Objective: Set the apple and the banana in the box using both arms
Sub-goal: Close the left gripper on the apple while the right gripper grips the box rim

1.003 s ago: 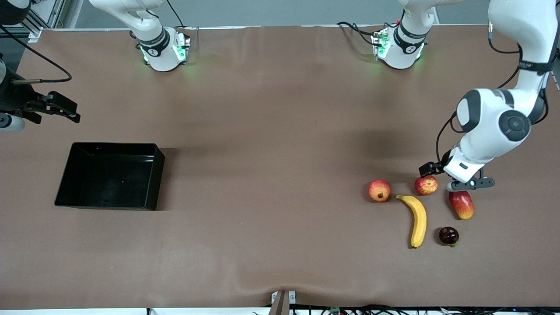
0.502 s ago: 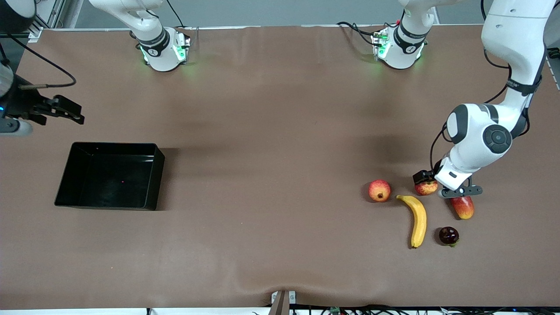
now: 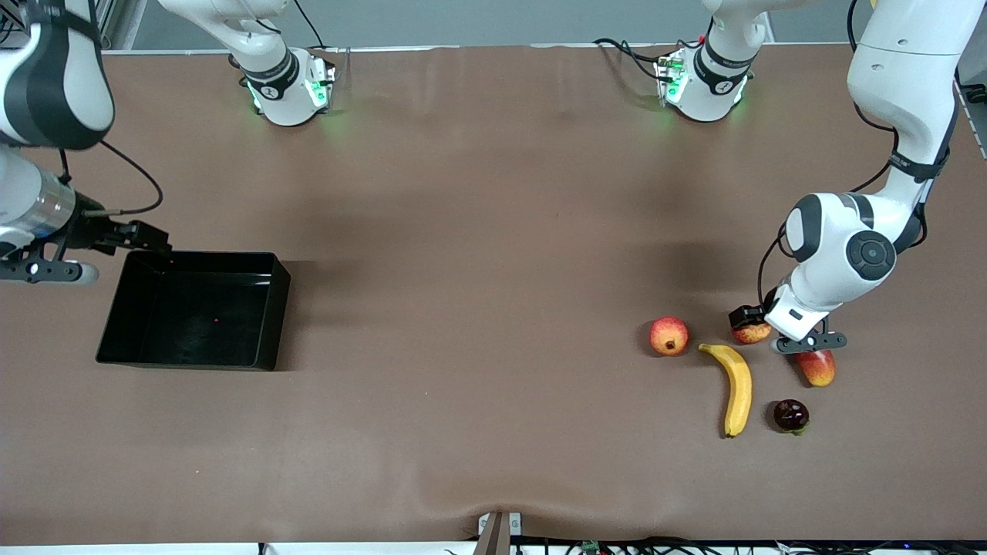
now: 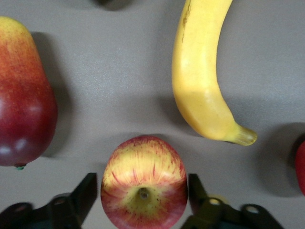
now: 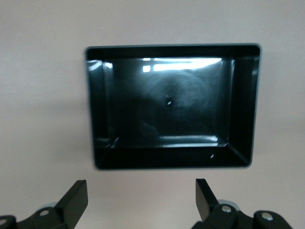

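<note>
Left gripper [image 4: 142, 198] is down at the surface [image 3: 478, 270] around the apple [image 4: 144, 183], one finger on each side. In the left wrist view there is a thin gap between the fingers [image 4: 83, 193] and the fruit, so they straddle it; no firm grip visible. The apple sits on the surface at the left arm's end, mostly covered by the gripper in the front view [image 3: 750, 333].

Banana [image 3: 736, 385] lies on the surface just beside the apple and nearer the front camera, not touching it. Mango [image 3: 817, 367] is on the apple's other flank, partly under the left gripper. A round red fruit with a dark crown end [image 3: 668, 335] sits beside the apple, toward the right arm's end. A dark purple fruit [image 3: 790, 415] is nearest the front camera, beside the banana's lower tip.

Box [image 3: 131, 308] is at the right arm's end of the surface, well apart from the fruit, nothing in it.

Right gripper [image 5: 141, 196] hangs over the surface at the box's edge, fingers [image 5: 76, 196] spread wide, nothing between them. It shows in the front view at [image 3: 150, 237].
</note>
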Robot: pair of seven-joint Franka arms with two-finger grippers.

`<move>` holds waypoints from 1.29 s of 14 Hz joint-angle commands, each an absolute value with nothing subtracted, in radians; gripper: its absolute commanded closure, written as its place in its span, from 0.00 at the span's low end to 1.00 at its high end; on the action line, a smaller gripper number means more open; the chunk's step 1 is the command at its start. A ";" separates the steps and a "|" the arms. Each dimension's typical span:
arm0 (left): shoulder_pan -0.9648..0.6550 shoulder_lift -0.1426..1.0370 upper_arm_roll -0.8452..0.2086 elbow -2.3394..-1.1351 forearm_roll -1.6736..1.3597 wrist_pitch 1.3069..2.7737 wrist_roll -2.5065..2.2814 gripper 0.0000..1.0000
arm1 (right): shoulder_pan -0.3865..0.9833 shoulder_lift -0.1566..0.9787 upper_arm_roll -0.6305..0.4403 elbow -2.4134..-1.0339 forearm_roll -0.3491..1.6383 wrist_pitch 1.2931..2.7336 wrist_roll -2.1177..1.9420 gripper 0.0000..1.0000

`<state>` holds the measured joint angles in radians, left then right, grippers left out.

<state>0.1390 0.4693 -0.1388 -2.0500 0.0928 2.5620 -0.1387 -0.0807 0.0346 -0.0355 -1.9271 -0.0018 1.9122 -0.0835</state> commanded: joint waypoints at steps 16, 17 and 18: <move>0.132 0.345 -0.160 -1.938 0.110 2.277 -0.029 1.00 | -0.379 0.518 -0.021 -1.842 0.000 2.355 -0.548 0.00; 0.132 0.338 -0.161 -1.919 0.109 2.235 -0.026 1.00 | -0.379 0.534 -0.021 -1.835 -0.002 2.353 -0.551 0.00; 0.132 0.334 -0.163 -1.905 0.110 2.202 -0.023 1.00 | -0.380 0.547 -0.021 -1.829 -0.002 2.352 -0.557 0.28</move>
<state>0.1298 0.3527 -0.1570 -1.9336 0.0960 2.2727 -0.0395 -0.3583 0.5112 -0.0395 -1.8705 -0.0014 2.3617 -0.5338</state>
